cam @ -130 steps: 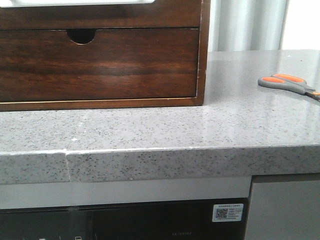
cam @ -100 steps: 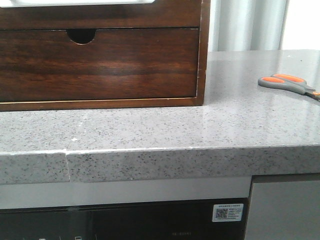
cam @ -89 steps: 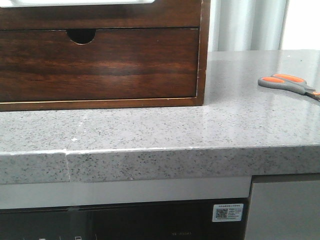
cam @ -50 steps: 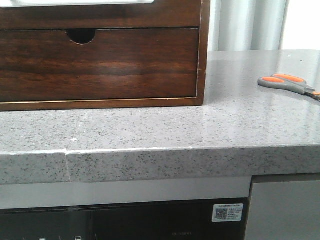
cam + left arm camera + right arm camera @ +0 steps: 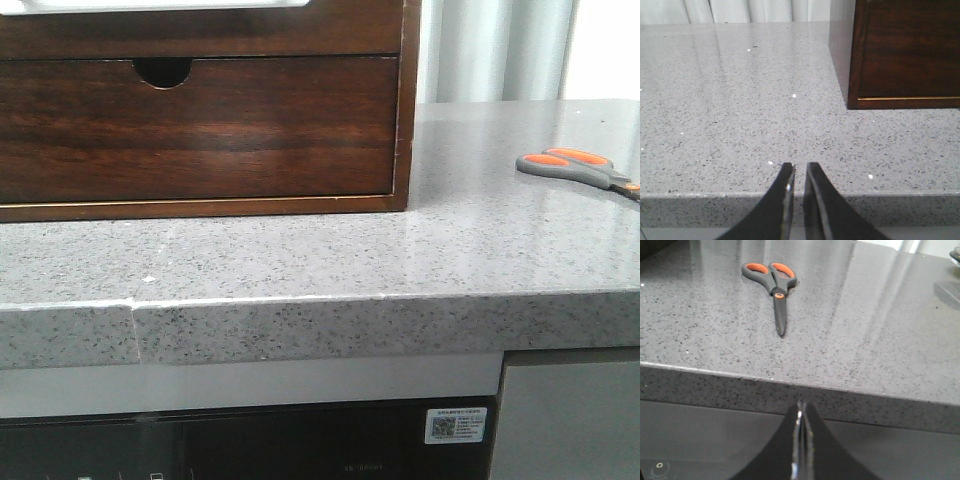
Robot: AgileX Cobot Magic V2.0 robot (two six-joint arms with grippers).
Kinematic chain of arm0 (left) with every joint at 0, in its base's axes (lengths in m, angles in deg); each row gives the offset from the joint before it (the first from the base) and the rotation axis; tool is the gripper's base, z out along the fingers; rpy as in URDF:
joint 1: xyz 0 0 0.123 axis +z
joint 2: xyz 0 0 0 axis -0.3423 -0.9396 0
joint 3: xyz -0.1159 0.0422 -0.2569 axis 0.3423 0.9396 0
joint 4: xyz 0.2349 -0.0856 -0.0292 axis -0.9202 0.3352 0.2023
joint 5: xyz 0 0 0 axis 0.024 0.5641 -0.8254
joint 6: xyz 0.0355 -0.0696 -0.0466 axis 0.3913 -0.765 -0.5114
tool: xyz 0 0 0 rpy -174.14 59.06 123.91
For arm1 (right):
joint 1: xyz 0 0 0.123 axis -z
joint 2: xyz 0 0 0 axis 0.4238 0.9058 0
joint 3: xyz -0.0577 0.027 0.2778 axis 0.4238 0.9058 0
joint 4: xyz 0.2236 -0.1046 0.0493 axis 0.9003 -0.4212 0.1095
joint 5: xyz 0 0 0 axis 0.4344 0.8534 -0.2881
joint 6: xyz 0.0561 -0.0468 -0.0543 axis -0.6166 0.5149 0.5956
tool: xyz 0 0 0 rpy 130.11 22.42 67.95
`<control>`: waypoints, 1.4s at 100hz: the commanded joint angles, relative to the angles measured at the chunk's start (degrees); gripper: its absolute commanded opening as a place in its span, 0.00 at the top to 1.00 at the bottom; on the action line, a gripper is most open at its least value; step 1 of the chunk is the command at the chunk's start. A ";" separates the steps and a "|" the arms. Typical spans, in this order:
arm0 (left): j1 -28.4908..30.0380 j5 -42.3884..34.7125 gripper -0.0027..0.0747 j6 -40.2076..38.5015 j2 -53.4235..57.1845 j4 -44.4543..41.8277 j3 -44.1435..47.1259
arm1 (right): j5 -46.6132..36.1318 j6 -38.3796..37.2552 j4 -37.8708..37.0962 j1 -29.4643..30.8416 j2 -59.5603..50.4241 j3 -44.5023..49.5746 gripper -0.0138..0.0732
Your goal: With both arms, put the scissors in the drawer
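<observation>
scissors [image 5: 580,170] lie flat on the counter [image 5: 300,255], off to the robot's right and well apart from the wooden chest [image 5: 200,110]. in the right wrist view they [image 5: 772,285] rest closed, handles away from the camera and blades pointing back toward the counter's front edge.

nothing has changed across the last second or so: the front view matches the earlier ones, scissors in the same spot, no arm in sight there. that suggests the task has barely begun, with neither the pickup nor the drawer step done.

the right gripper [image 5: 801,440] hangs below the counter edge with its fingers pressed together, holding nothing. the left gripper [image 5: 799,172] sits at the front edge of the counter, its fingers nearly closed with a thin gap, also empty, near the chest's corner.

the drawer [image 5: 200,30] shows only as a brown strip with a white rim at the very top of the front view (whether it is pulled out i cannot tell). below it is the notched front [image 5: 195,125], which looks shut.
</observation>
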 commanded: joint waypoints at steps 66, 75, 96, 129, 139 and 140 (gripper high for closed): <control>0.01 -13.52 0.96 -0.25 1.92 5.50 0.89 | -23.17 0.65 -1.69 0.33 -1.29 0.67 0.98; 0.01 -15.74 0.96 -0.25 1.92 7.68 0.89 | -25.70 0.17 -1.15 0.33 -1.29 0.67 0.98; 0.01 -19.89 0.96 -0.25 1.92 9.93 0.25 | -26.77 -2.48 1.50 0.33 -1.29 -2.24 0.98; 0.01 -10.77 0.96 -0.03 -0.26 10.49 -9.06 | -8.52 -11.91 2.80 -0.78 1.97 -12.46 0.97; 0.01 -7.86 0.96 0.34 -2.70 9.07 -13.04 | -2.38 -11.91 11.86 -0.78 6.00 -16.51 0.97; 0.01 -7.66 0.96 0.34 -3.04 9.08 -13.29 | -1.84 -11.91 12.49 -0.78 6.35 -17.19 0.97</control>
